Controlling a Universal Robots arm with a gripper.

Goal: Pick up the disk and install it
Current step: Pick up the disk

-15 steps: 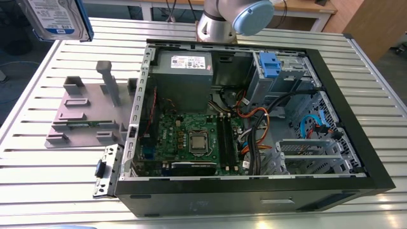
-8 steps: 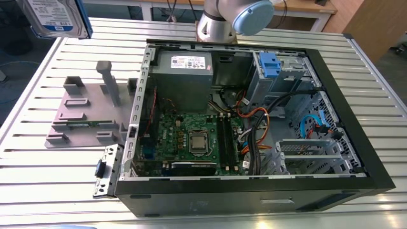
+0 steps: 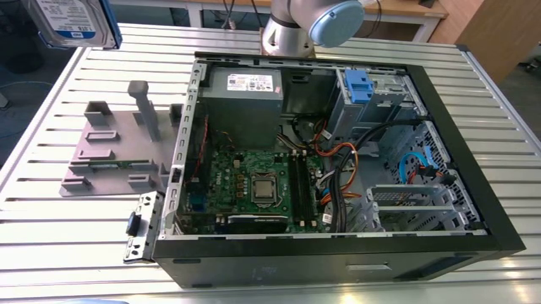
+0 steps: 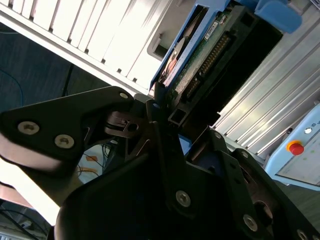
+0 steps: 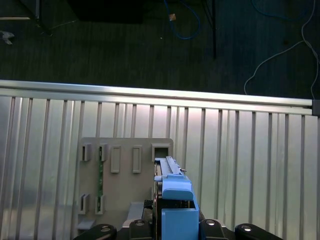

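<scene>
At eleven o'clock in the exterior view, the flat rectangular silver metal disk (image 3: 72, 22) is gleaming smoothly around its white paper label, and its blue plastic bracket is showing a soft sheen. The black gripper (image 4: 159, 105) is looking matt, with its steel screw heads glinting. The ribbed silver aluminium surface (image 3: 59, 253) is shining brightly. At nine o'clock, the grey plastic fixture plate (image 3: 106, 149) is looking dull. The open black computer case (image 3: 477, 164) is showing a matt frame.

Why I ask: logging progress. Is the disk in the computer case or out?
Out. In the exterior view the disk is aloft, apart from the open computer case; the gripper holds it.
</scene>
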